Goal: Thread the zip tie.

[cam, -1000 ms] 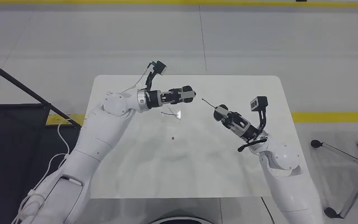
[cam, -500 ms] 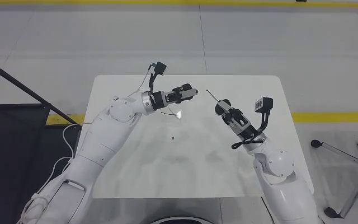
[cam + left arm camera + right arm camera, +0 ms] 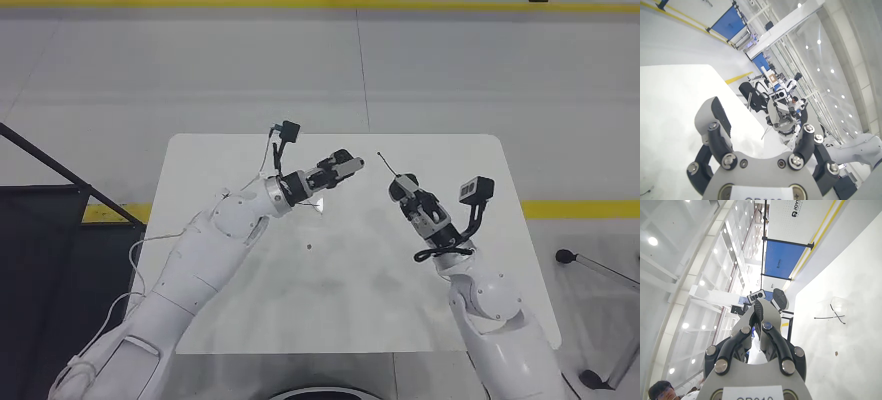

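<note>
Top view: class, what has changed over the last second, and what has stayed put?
The right pincer, shut on the zip tie, moved toward the far edge of the table, the tie's tip swinging that way. The left pincer, open, edged toward it. Nothing was taken or let go. The loose ties and speck lying there stayed.

The table is showing plain white, with one small brown speck dotting it. The zip tie poking out of the right jaws is showing black, and the loose ties lying on the table are showing black too. Both sets of jaws are wearing silver-grey metal with black links and black ribbed pads. The floor is looking pale grey, with a yellow stripe running across it.
</note>
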Robot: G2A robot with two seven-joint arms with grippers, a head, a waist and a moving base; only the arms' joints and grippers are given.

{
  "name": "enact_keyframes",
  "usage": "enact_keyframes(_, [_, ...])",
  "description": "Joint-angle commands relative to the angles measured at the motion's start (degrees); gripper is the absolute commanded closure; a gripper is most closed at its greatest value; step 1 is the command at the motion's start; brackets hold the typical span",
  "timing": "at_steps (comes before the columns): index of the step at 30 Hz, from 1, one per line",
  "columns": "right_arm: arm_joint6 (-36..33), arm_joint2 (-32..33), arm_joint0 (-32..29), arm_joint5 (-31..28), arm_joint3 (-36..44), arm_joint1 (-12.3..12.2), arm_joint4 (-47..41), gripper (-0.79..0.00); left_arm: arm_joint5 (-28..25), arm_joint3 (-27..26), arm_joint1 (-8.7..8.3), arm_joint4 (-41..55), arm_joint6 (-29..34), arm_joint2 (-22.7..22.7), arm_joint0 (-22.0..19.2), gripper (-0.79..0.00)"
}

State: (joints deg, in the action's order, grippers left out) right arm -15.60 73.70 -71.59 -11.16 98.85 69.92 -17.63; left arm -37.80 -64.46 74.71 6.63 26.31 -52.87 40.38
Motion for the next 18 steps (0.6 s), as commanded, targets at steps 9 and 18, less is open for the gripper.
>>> enact_keyframes(9, [6.63,-3.52,0.60,-1.46,-0.03,1.12,4.21,0.000,-2.46,2.20,3.08,-0.57,-9.53,4.66,0.72,-0.391])
enact_keyframes(18, [7.78,-4.03,0.76,-1.57,-0.47,1.60,6.31,0.000,-5.03,6.55,5.14,3.01,-8.89,6.10,-1.17,-0.376])
